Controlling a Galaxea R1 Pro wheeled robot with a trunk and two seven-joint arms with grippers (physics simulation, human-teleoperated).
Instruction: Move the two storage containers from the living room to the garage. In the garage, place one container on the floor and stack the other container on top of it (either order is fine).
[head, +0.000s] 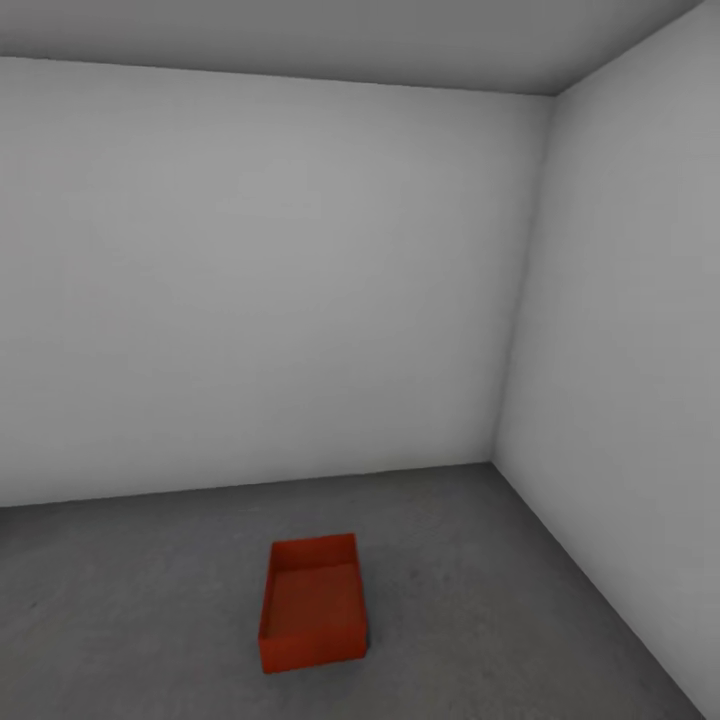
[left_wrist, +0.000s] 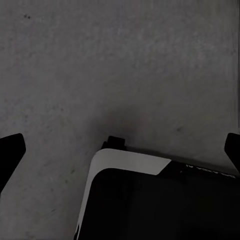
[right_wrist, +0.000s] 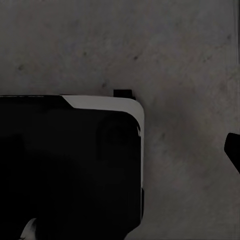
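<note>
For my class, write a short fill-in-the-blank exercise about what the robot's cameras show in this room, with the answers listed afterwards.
1. The storage container on the floor is coloured ____.
2. The container has no lid, and inside it is ____.
3. The number of containers standing in the head view is ____.
4. The walls behind the container are plain ____.

Answers: orange-red; empty; one; white-grey

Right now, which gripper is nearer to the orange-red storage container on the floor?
Probably left, only slightly. The storage container lies ahead on the floor, a little left of centre. The left gripper and right gripper hang beside the robot's base, one at each side.
</note>
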